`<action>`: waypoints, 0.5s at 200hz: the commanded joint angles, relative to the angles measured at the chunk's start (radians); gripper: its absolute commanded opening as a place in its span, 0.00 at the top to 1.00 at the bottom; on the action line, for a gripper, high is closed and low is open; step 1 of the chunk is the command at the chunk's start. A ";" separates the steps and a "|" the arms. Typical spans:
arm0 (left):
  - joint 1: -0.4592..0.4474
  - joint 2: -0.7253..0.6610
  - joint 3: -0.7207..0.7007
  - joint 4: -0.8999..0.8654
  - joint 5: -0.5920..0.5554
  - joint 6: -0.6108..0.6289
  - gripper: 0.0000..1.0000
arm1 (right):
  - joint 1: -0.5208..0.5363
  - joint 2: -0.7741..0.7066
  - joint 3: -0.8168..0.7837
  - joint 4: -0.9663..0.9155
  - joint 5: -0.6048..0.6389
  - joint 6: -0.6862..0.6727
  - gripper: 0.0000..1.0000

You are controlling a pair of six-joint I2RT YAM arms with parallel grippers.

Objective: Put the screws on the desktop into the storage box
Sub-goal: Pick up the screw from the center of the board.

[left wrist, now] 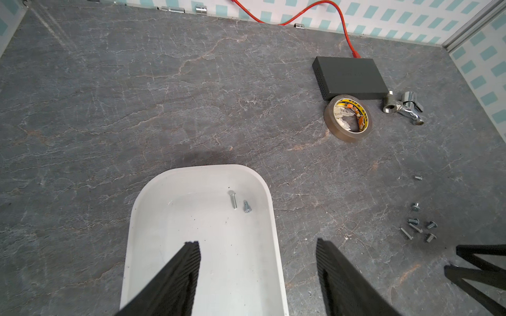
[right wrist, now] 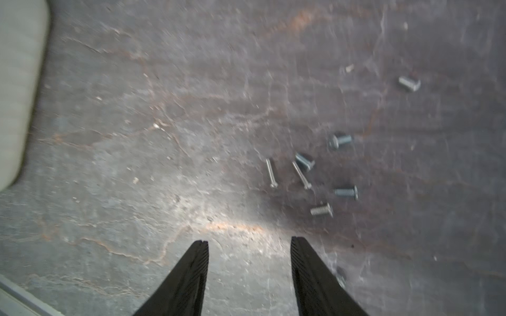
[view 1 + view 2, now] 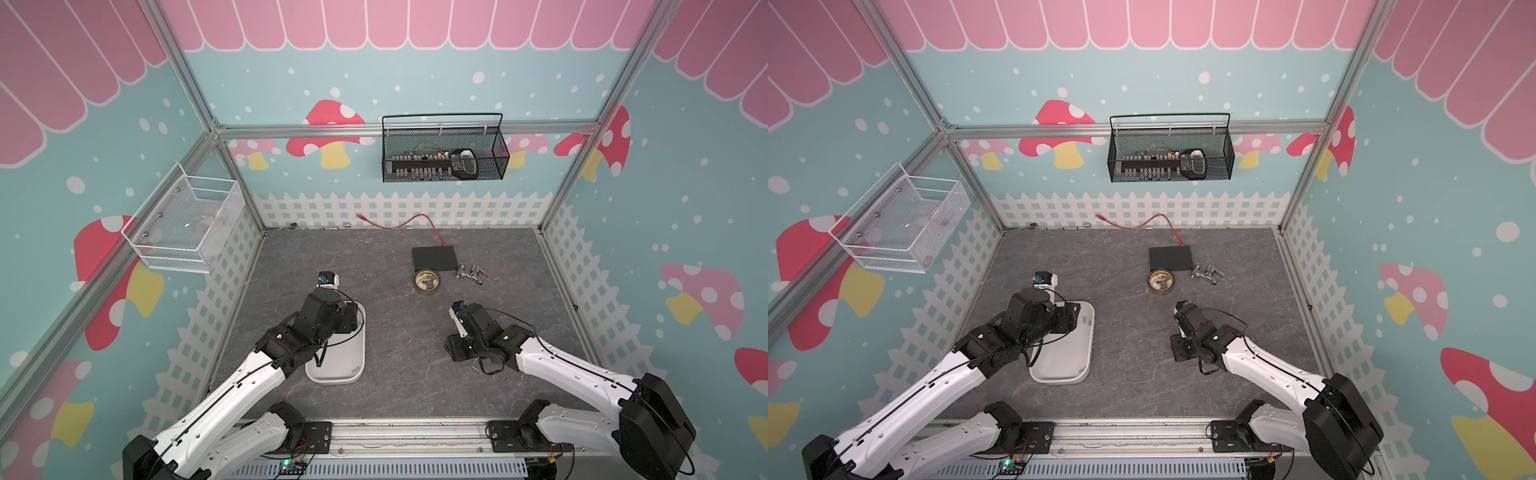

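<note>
Several small silver screws point(image 2: 306, 169) lie scattered on the dark grey desktop point(image 3: 395, 324), just ahead and to one side of my right gripper point(image 2: 249, 240). It hangs low over bare desktop, open, with nothing between its fingers. One more screw point(image 2: 341, 276) lies right beside a finger. The same screws point(image 1: 417, 228) show in the left wrist view. The white storage box point(image 3: 345, 365) point(image 1: 191, 219) sits under my left arm with two screws point(image 1: 233, 199) in it. My left gripper point(image 1: 257, 242) is open and empty above the box's right rim.
A flat black box point(image 3: 434, 258), a tape roll point(image 3: 428, 281) and a clump of metal fittings point(image 3: 471, 273) lie toward the back right. A red cable point(image 3: 415, 220) runs along the back wall. A black mesh basket point(image 3: 444, 153) and a white one point(image 3: 187, 220) hang on the walls.
</note>
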 commanded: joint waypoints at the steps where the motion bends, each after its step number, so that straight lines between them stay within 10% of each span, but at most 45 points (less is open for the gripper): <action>1: 0.000 0.004 -0.014 0.038 0.167 0.045 0.30 | -0.019 -0.034 0.001 -0.024 0.079 0.108 0.45; 19: -0.045 0.087 0.017 0.049 0.313 0.034 0.34 | -0.079 -0.044 -0.014 0.016 0.113 0.113 0.45; 100: -0.402 0.777 0.395 0.092 0.295 -0.172 0.43 | -0.434 -0.005 0.019 0.138 0.071 -0.030 0.47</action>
